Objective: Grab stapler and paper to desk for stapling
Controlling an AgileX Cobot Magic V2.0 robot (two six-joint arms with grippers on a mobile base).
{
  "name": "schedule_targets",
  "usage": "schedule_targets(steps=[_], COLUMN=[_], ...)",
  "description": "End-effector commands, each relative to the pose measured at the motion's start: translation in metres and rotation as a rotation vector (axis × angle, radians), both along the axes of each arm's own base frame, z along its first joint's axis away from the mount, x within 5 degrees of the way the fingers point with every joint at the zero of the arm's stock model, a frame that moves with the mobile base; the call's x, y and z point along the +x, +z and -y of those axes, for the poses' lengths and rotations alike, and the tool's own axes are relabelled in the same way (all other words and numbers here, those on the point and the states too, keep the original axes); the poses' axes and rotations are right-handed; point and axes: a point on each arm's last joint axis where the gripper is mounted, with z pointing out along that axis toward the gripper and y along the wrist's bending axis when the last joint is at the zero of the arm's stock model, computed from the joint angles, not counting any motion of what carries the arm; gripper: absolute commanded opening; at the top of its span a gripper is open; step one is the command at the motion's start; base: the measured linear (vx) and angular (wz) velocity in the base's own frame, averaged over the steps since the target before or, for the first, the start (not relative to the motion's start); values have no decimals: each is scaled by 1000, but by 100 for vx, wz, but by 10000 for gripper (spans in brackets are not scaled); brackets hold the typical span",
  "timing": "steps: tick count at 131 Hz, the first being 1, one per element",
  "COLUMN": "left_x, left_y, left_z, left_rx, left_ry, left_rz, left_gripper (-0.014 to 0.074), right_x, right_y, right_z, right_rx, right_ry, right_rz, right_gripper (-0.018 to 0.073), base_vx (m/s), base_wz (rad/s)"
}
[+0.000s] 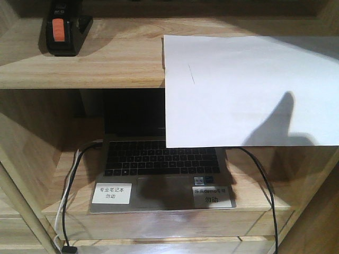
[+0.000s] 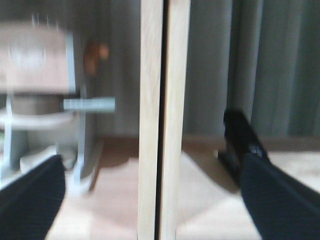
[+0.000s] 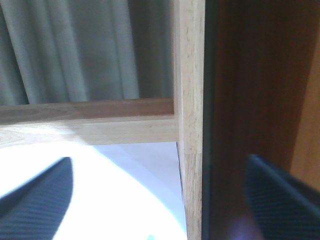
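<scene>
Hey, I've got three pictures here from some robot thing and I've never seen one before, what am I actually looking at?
These come from a robot with two arms, each ending in a two-fingered gripper. One camera faces forward; the other two ride on the wrists.

The front view shows a wooden shelf unit. On the upper shelf sit a black stapler with an orange label and a white sheet of paper that hangs over the shelf edge. Below is an open laptop with cables.

The left wrist view is blurred: the dark shapes at the bottom corners are the left gripper fingers, spread apart, with the stapler beyond a wooden post. The right wrist view shows the right gripper, also open, above the paper. Neither gripper holds anything.
</scene>
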Motion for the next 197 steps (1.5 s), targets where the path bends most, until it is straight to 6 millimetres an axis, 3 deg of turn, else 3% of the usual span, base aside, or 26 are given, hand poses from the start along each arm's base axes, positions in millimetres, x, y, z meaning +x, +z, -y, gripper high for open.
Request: schedule_targets(steps=[1, 38, 62, 94, 121, 162, 197], left_x=[2, 3, 2, 17, 38, 70, 121], left_y=[9, 9, 11, 9, 4, -4, 17], left_z=[-1, 1, 8, 30, 55, 78, 103], left_rx=[6, 15, 11, -3, 14, 32, 46], left_ry=[11, -43, -184, -442, -580, -589, -499], left_rz=[39, 40, 62, 15, -42, -91, -124], left_gripper=[727, 717, 712, 695, 686, 681, 680], right_x=[0, 0, 0, 0, 0, 0, 0], right_y=[13, 13, 13, 13, 13, 13, 13], right_z=[1, 1, 1, 1, 1, 1, 1], right_rx=[-3, -4, -6, -6, -6, -6, -6], right_ry=[-6, -7, -8, -8, -8, -8, -8], right_rz=[85, 89, 89, 88, 88, 88, 88], right_gripper=[720, 654, 568, 466, 410, 359, 342], base_vx=[0, 0, 0, 0, 0, 0, 0], base_wz=[0, 0, 0, 0, 0, 0, 0])
